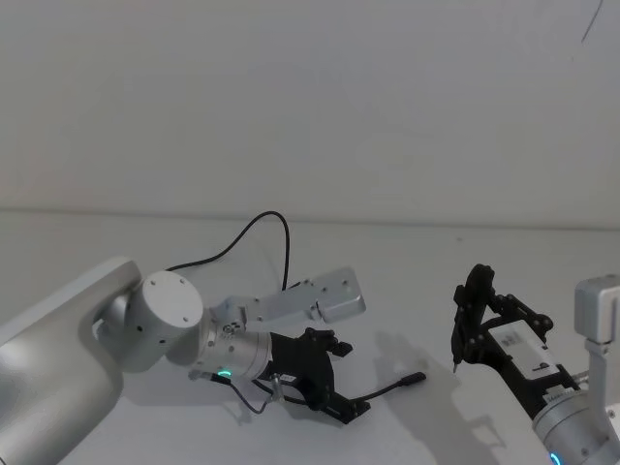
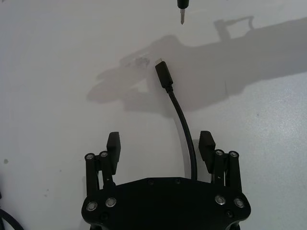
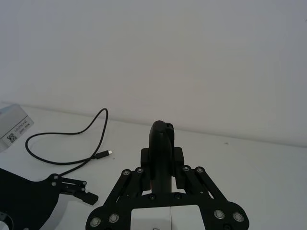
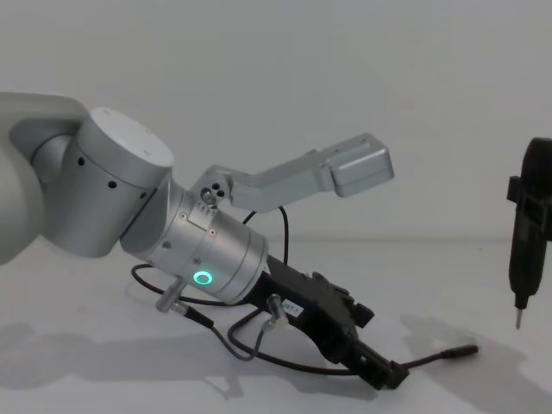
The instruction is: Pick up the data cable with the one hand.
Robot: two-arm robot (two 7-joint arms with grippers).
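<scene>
Reaching forward and down with the left gripper (image 2: pixel 160 143), wrist tilted low to bring the fingertips almost onto the white table (image 1: pixel 436 262). Spread wide open, jaws straddling the data cable (image 2: pixel 184 129) a little behind its near plug (image 2: pixel 164 76), with nothing gripped yet. Straddling there probably for a clean pinch on the straight stretch, away from the loose loop trailing off toward the back of the table. Off-centre, though: running much closer to 1 of the 2 fingers (image 2: pixel 206 146) than to the other, seemingly just beside it. Lying low near the table at the plug end but arching up off it in the loop at the back, plug pointing away from the palm toward the robot's right. Parked at the right with the right gripper (image 3: pixel 161 160), raised above the table and clamped shut on a dark pointed tool (image 4: pixel 523 259), tip down, well apart from the plug. Likely next: closing the left jaws on the cable, then lifting.
</scene>
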